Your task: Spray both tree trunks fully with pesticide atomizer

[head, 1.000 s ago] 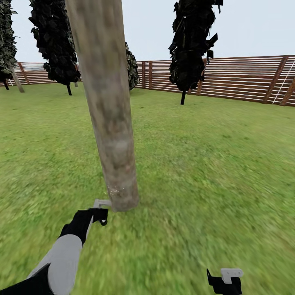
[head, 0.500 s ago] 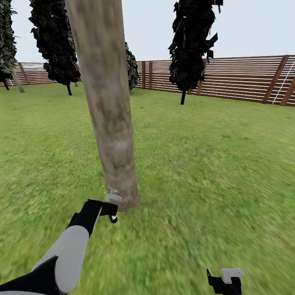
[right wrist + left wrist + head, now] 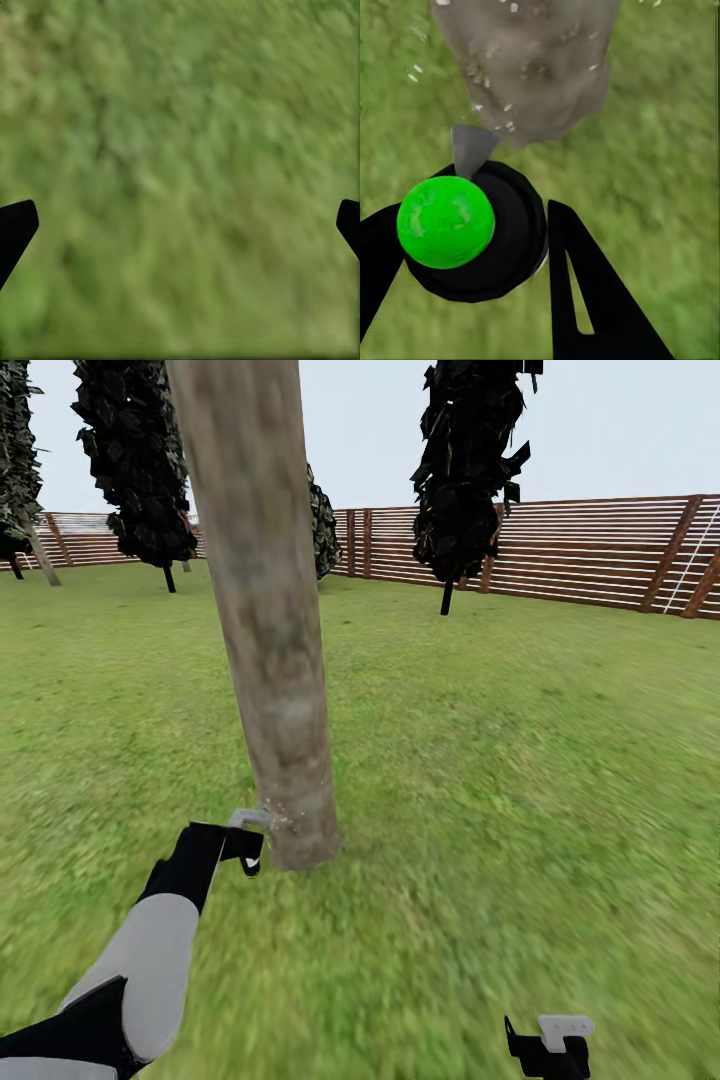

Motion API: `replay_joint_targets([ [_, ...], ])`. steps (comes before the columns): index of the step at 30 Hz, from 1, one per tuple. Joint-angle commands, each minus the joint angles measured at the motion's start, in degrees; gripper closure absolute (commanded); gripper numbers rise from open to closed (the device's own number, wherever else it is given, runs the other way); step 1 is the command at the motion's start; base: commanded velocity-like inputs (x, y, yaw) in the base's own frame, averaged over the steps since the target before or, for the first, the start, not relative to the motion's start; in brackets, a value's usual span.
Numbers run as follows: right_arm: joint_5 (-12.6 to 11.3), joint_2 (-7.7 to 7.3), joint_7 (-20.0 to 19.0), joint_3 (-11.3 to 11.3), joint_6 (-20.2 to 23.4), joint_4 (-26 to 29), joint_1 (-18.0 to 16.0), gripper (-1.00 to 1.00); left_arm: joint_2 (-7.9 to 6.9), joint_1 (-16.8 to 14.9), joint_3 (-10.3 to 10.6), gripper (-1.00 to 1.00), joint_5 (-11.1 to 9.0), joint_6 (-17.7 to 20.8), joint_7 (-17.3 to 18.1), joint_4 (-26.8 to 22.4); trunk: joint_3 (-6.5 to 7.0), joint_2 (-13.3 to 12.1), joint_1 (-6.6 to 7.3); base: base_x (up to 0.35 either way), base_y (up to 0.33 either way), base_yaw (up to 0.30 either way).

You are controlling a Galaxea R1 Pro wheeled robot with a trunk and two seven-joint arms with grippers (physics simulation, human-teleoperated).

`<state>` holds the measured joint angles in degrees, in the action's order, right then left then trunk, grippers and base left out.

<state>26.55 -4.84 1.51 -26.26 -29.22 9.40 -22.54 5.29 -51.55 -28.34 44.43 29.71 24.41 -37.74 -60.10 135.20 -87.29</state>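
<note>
The sprayer (image 3: 472, 232) is sitting in my left claw (image 3: 465, 247), its black body pinched between the two dark fingers (image 3: 585, 292), its green cap facing the wrist camera and its grey nozzle (image 3: 471, 150) pointing straight at the tree trunk (image 3: 265, 610). The trunk is standing just ahead of the claw, almost touching the nozzle tip, and I am aiming at its foot, where it is meeting the lawn (image 3: 520, 760). Pale specks are showing on the bark right in front of the nozzle, which I am taking for spray landing there.

The trunk's long axis is running straight up from the claw, far above where I am pointing now, so I am judging that the coming move has to carry the nozzle upward along that column while keeping it facing the bark. Most of the trunk above looks unspeckled from my head view.

My left arm is the near one. My right claw (image 3: 180, 225) is hanging wide apart and holding nothing, low over bare grass, well away from the trunk.
</note>
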Motion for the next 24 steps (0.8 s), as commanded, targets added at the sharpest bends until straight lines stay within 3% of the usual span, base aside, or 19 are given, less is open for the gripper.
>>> replay_joint_targets([
  [1, 0.6, 0.0, 0.16, -0.37, -0.22, -0.08, -0.05, -1.0, 0.02, -0.8, -0.59, 1.0, 0.7, 0.11, 0.56, -0.13, -0.05, 0.02, 0.01, -0.015, 0.0, 0.0],
  [6, 0.6, 0.0, 0.16, -0.37, -0.22, -0.08, -0.05, -1.0, -3.99, -3.95, -0.83, 1.0, 0.64, 3.08, 0.62, -0.13, -0.05, 0.02, 0.01, -0.002, 0.0, 0.0],
  [7, 0.6, 0.0, 0.16, -0.37, -0.22, -0.08, -0.05, -1.0, -5.37, -4.42, -0.84, 1.0, 0.07, 3.86, 0.63, -0.09, -0.05, 0.02, 0.01, 0.0, 0.0, 0.0],
  [9, 0.62, 0.0, 0.16, -0.37, -0.22, -0.08, -0.05, -1.0, -6.43, -4.59, -0.77, 1.0, -1.92, 4.27, 0.64, -0.07, -0.05, 0.02, 0.01, 0.0, 0.0, 0.0],
  [12, 0.61, 0.0, 0.16, -0.37, -0.22, -0.08, -0.05, -1.0, -5.8, -4.54, -0.31, 1.0, -4.2, 4.59, 0.67, -0.06, -0.05, 0.02, 0.01, 0.0, 0.0, 0.0],
  [17, 0.6, 0.0, 0.16, -0.37, -0.22, -0.08, -0.05, -1.0, -0.47, -5.06, 0.46, 1.0, -4.36, 5.25, 0.64, -0.13, -0.05, 0.02, 0.01, 0.0, 0.0, 0.0],
  [20, 0.62, 0.0, 0.16, -0.37, -0.22, -0.08, -0.05, -1.0, -1.31, -5.93, 0.77, 1.0, -4.37, 7.96, 0.71, -0.14, -0.05, 0.02, 0.01, 0.0, 0.0, 0.0],
  [22, 0.61, 0.0, 0.16, -0.37, -0.22, -0.08, -0.05, -1.0, -4.52, -6.53, 0.77, 1.0, -4.59, 8.75, 0.82, -0.09, -0.05, 0.02, 0.01, 0.0, 0.0, 0.0],
  [24, 0.64, 0.0, 0.16, -0.37, -0.22, -0.08, -0.05, -1.0, -6.16, -6.68, 0.79, 1.0, -4.63, 8.9, 1.25, -0.07, -0.05, 0.02, 0.01, 0.0, 0.0, 0.0],
])
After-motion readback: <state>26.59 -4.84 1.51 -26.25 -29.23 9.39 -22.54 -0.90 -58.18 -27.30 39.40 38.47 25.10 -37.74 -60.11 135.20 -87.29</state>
